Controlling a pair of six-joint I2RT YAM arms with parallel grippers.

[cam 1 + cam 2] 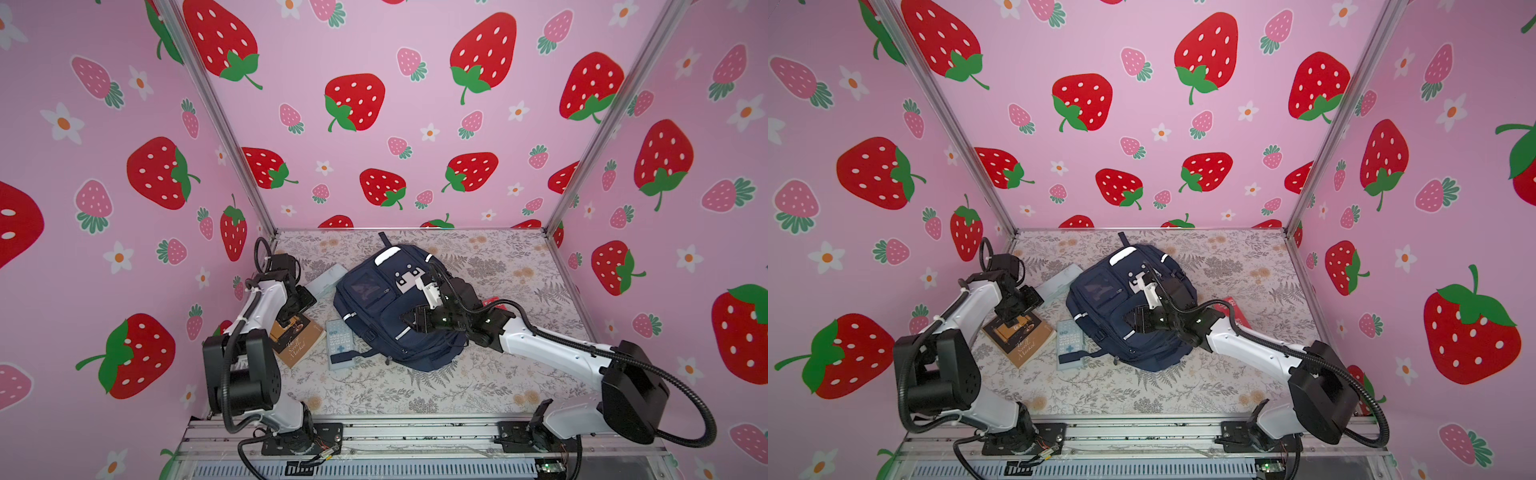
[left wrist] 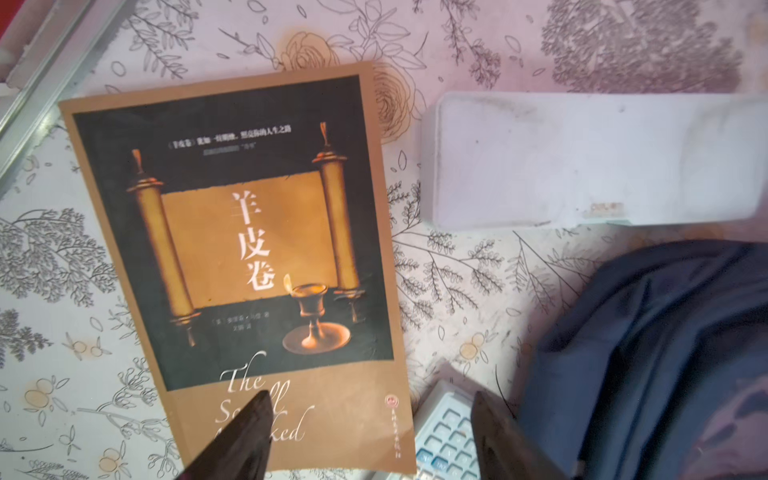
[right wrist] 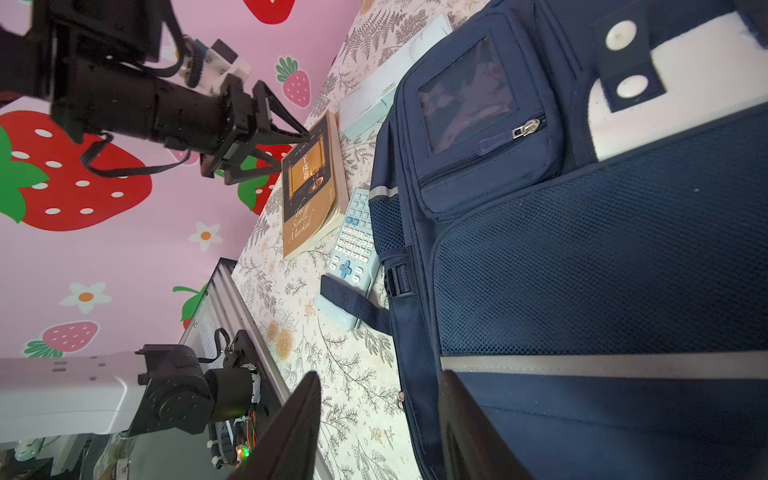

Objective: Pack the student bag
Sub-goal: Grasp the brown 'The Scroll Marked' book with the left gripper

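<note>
On the table lie one student bag, one book; left fingers, right fingers stand apart.

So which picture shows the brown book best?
The left wrist view: the book fills much of it, with scroll, lamp and title clear. Both top views show it small. The right wrist view shows it small and sideways.
</note>
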